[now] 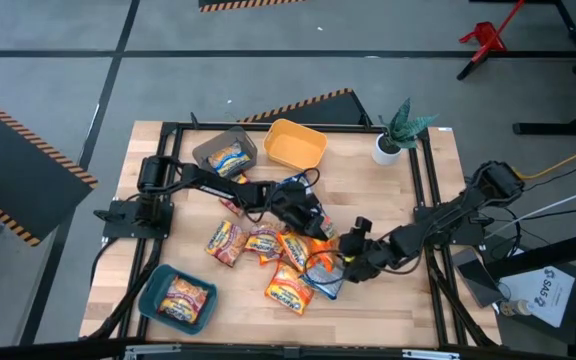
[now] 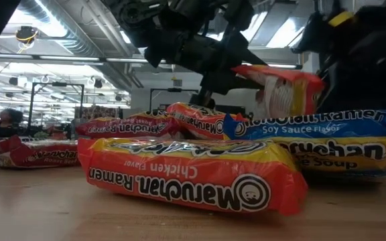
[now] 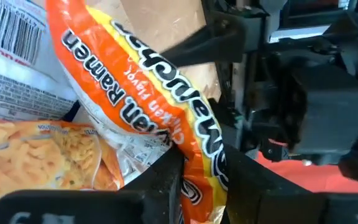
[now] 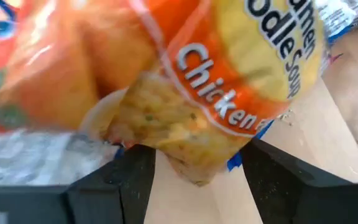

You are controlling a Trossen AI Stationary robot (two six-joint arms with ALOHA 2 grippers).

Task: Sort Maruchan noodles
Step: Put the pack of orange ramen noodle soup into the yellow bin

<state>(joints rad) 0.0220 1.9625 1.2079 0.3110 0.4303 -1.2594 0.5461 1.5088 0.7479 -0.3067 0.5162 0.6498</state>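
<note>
An orange Chicken noodle packet (image 1: pixel 324 246) (image 2: pixel 273 87) hangs above the pile at mid-table, and only my left gripper is shut on it. My left gripper (image 1: pixel 315 232) (image 3: pixel 207 183) reaches it from the table's left. My right gripper (image 1: pixel 348 252) (image 4: pixel 197 180) comes from the right. Beneath and around it, several more packets lie flat on the wood: red (image 1: pixel 225 240), orange (image 1: pixel 288 290) (image 2: pixel 193 174) and blue (image 1: pixel 328 286) (image 2: pixel 327 134). My left gripper pinches one end of the orange packet (image 3: pixel 202 155) between its two fingers, slanting slightly down from the table's left. The packet rises tilted away from the fingers, clear of the pile. My right gripper has the packet's other end (image 4: pixel 188 140) between its widely spaced fingers, slanting down from the table's right. Only a corner of the packet reaches into the gap, poking down past the fingers. It is lifted off the table.
A grey bin (image 1: pixel 208 152) with one packet and a yellow bin (image 1: pixel 295 143) stand at the far edge. A teal bin (image 1: pixel 153 295) with a packet sits at the near left. A potted plant (image 1: pixel 388 148) is at the far right. Bare wood lies right of the pile.
</note>
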